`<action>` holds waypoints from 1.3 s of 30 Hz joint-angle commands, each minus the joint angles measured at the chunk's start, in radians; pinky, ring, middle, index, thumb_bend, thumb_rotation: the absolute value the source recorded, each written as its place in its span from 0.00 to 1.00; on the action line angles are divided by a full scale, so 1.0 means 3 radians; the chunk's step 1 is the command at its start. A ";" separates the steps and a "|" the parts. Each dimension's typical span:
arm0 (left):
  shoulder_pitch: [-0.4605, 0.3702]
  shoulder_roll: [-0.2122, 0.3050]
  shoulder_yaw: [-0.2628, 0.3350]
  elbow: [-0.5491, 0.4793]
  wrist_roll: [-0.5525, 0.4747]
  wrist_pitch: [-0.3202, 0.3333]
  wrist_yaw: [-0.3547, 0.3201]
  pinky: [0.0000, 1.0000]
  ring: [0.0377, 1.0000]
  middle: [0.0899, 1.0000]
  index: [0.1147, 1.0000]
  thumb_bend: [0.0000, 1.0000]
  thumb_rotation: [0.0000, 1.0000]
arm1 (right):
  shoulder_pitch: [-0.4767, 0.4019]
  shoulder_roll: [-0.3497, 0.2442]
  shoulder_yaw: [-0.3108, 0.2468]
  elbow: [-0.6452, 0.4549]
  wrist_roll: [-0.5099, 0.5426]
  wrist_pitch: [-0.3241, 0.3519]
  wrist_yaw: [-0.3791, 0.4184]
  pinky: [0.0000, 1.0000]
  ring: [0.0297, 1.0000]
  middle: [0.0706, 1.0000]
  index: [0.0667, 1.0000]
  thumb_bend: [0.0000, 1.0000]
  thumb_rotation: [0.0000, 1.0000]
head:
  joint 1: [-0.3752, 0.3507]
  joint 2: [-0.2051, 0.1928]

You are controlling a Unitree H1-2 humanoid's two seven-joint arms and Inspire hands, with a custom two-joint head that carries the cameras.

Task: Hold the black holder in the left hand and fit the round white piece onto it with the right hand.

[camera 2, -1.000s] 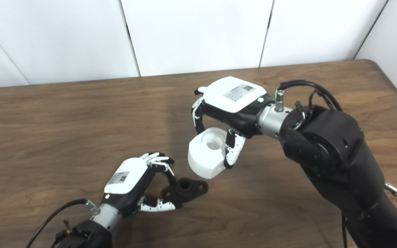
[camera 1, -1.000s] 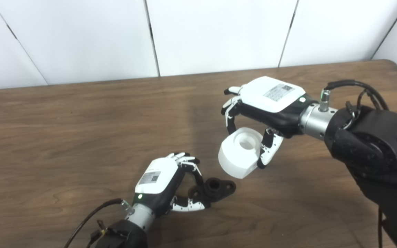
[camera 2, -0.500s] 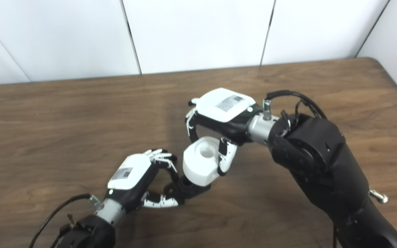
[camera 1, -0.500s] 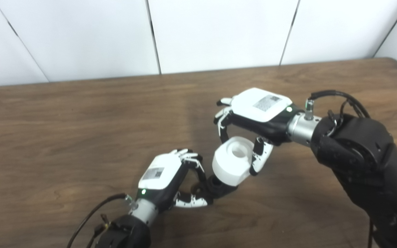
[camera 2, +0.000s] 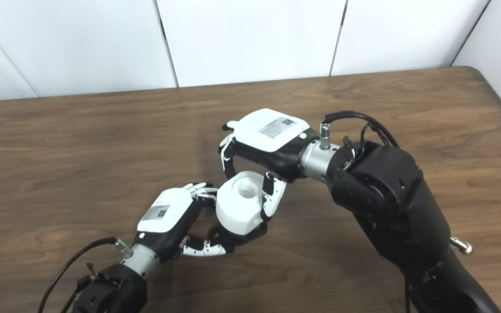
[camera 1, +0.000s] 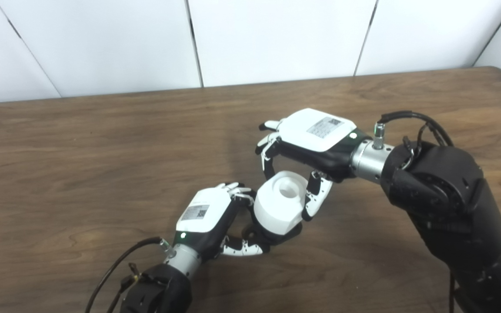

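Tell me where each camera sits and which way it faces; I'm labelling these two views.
Left eye view: on the head, looking down and forward at the table; both arms enter from below, left robot hand on the holder, right robot hand gripping the white piece.
Right eye view: beside it, a little rightward, same aim; same arms and hands.
Shared: the whole scene, shifted slightly sideways.

Bare wooden table (camera 1: pixel 81 152) all around, only the two hands' cluster about the round white piece (camera 1: pixel 276 208) mid-table
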 commanded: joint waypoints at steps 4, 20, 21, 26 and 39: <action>0.0003 -0.0001 -0.0038 0.0025 0.0010 0.0018 -0.0104 0.91 0.90 0.80 0.42 0.51 0.05 | -0.0195 0.0034 -0.0019 -0.0119 -0.0025 -0.0002 0.0030 0.92 0.97 0.81 0.45 0.53 0.14 | 0.0010 0.0032; 0.0001 -0.0033 -0.0049 -0.0075 0.0037 0.0117 -0.0196 0.92 0.90 0.80 0.42 0.51 0.05 | -0.0050 0.0031 0.0063 -0.0113 -0.0041 -0.0025 0.0117 0.92 0.96 0.83 0.45 0.53 0.14 | 0.0051 0.0098; 0.0003 -0.0037 -0.0046 -0.0079 0.0034 0.0117 -0.0194 0.92 0.90 0.80 0.42 0.51 0.05 | -0.0040 0.0031 0.0063 -0.0109 -0.0044 -0.0030 0.0110 0.92 0.96 0.83 0.45 0.53 0.14 | 0.0051 0.0098; 0.0010 -0.0048 -0.0041 -0.0098 0.0046 0.0122 -0.0210 0.92 0.90 0.80 0.42 0.51 0.05 | -0.0013 0.0035 0.0061 -0.0101 -0.0060 -0.0025 0.0098 0.92 0.96 0.83 0.45 0.53 0.14 | 0.0047 0.0119; 0.0008 -0.0085 -0.0049 -0.0138 0.0097 0.0150 -0.0269 0.91 0.90 0.80 0.42 0.51 0.05 | 0.0037 0.0049 0.0067 -0.0091 -0.0101 -0.0038 0.0066 0.91 0.97 0.84 0.45 0.53 0.14 | 0.0058 0.0144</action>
